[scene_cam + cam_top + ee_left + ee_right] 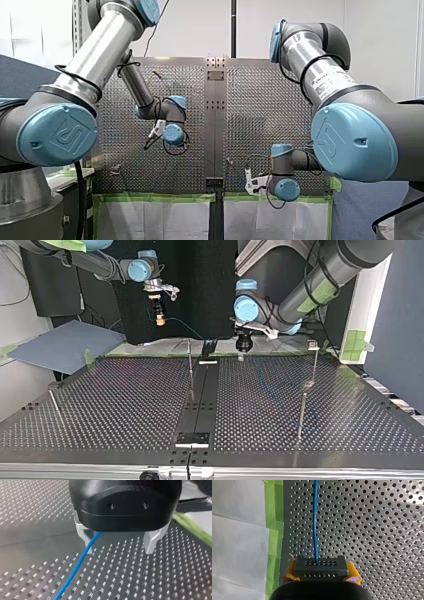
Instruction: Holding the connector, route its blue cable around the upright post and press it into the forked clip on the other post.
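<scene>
- My right gripper (321,573): yellow pads (290,570) clamped on the dark connector (321,565).
- The blue cable (315,525) runs straight ahead from the connector over the perforated table (374,530).
- My left gripper (120,543): metal fingers (152,541) spread wide, grasping nothing; the cable passes by one finger.

My right gripper (160,320) high; my left gripper (241,357) near table (125,405).

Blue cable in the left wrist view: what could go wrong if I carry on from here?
1. The blue cable runs close beside one metal finger of my left gripper, whose jaws stand open. That far off-centre, it may slip out or get pinched when they close.
2. My right gripper holds the connector raised near the table edge. A hard pull could strain the cable where it enters the connector.
</scene>
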Controlling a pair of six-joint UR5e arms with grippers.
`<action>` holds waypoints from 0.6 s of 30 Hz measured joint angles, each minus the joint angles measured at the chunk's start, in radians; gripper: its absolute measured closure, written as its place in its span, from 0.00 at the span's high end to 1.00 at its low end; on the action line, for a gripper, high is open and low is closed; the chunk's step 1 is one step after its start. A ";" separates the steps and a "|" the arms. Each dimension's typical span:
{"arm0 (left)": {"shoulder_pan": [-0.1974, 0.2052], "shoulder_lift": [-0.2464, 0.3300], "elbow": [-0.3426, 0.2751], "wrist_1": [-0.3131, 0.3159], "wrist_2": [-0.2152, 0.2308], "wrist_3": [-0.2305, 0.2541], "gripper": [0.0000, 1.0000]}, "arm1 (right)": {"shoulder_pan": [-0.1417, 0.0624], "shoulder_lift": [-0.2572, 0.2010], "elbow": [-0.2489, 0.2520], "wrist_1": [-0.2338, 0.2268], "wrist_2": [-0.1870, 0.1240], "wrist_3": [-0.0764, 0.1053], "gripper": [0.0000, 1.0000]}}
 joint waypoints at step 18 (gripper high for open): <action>-0.056 -0.034 0.000 0.022 0.008 -0.046 0.98 | 0.000 0.000 -0.001 -0.005 0.000 0.003 0.00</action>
